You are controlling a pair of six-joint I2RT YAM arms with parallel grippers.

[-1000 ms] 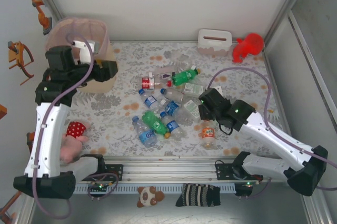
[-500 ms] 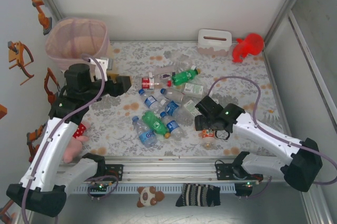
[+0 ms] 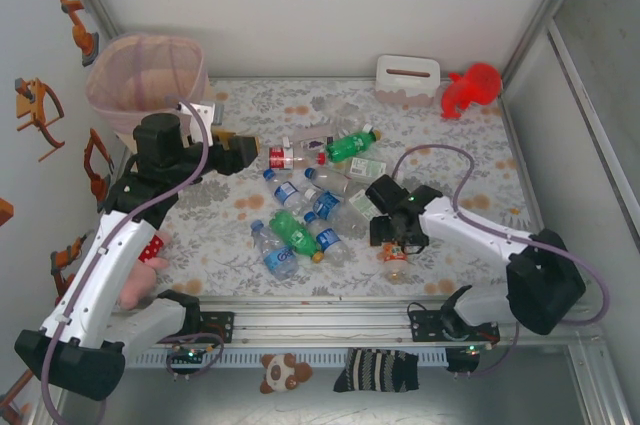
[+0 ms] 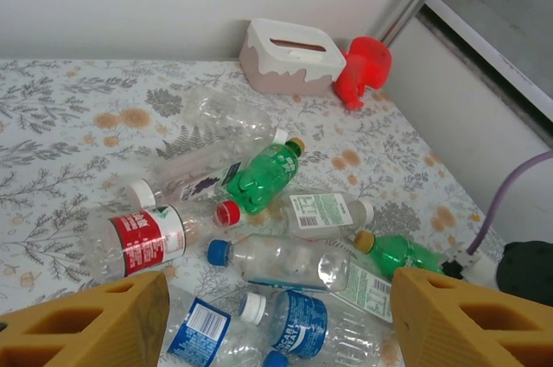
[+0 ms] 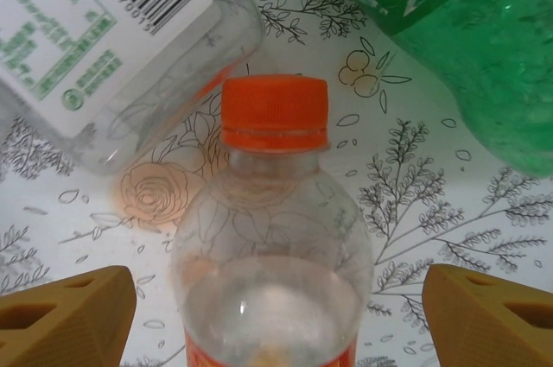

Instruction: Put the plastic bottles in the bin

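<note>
Several plastic bottles (image 3: 320, 195) lie in a heap on the floral mat: clear ones with blue labels, green ones, and a red-labelled bottle (image 4: 138, 242). The beige bin (image 3: 145, 75) with its pink liner stands at the back left. My left gripper (image 3: 245, 150) hovers open just left of the heap; in its wrist view the left gripper (image 4: 276, 332) has nothing between its fingers, and bottles lie below. My right gripper (image 3: 397, 240) is open, its fingers on either side of an orange-capped bottle (image 5: 275, 211) with a gap on each side.
A white tissue box (image 3: 407, 78) and a red toy figure (image 3: 470, 88) stand at the back right. A pink plush (image 3: 135, 280) and a red dotted item (image 3: 145, 243) lie near the left arm. A green bottle (image 5: 467, 39) and a white-labelled bottle (image 5: 104, 30) lie beside the orange-capped one.
My left arm swung away from the bin, right toward the bottle heap. My right gripper moved nearer and left over the orange-capped bottle, its jaws wider.
</note>
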